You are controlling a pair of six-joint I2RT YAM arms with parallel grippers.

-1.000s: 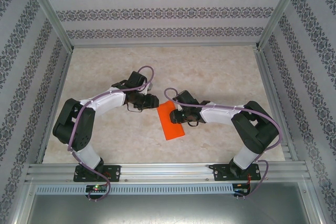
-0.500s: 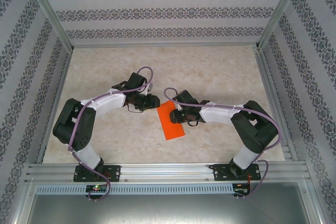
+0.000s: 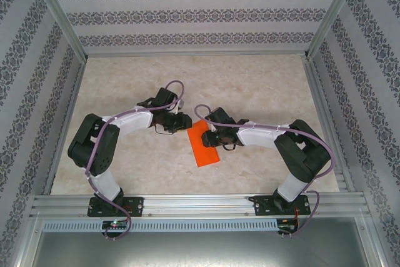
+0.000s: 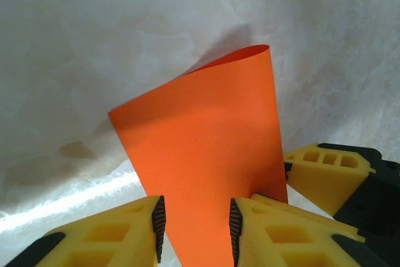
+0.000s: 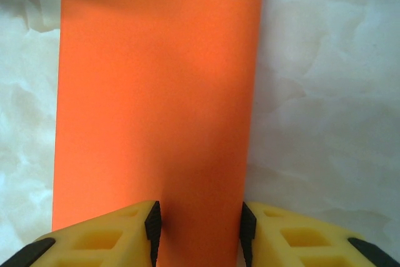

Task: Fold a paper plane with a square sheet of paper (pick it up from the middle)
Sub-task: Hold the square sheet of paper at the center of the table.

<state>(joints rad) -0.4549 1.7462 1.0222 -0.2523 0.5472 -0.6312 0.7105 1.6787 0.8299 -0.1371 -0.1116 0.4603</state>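
1. Sizing up the square sheet of paper (image 3: 204, 144): it's orange and lies mid-table (image 3: 262, 85) between my two grippers. It looks folded once into a narrow rectangle.
2. Left gripper (image 4: 195, 232): jaws apart, with the paper showing through the gap. The far end of the sheet, on this side, curls up off the table. I can't tell if a pad touches it.
3. Right gripper (image 5: 199, 232): jaws apart, low over the flat right part of the sheet, which runs on past the fingertips.
4. Handling, my guess: feather-light, thin and floppy. It takes a crease for good and probably skates on this smooth top. Keep force low, since a hard pinch will dent it.
5. Where to grip: take the lifted end with a pad on each face. Pin the flat part with the right gripper near the fold line so it can't slide.
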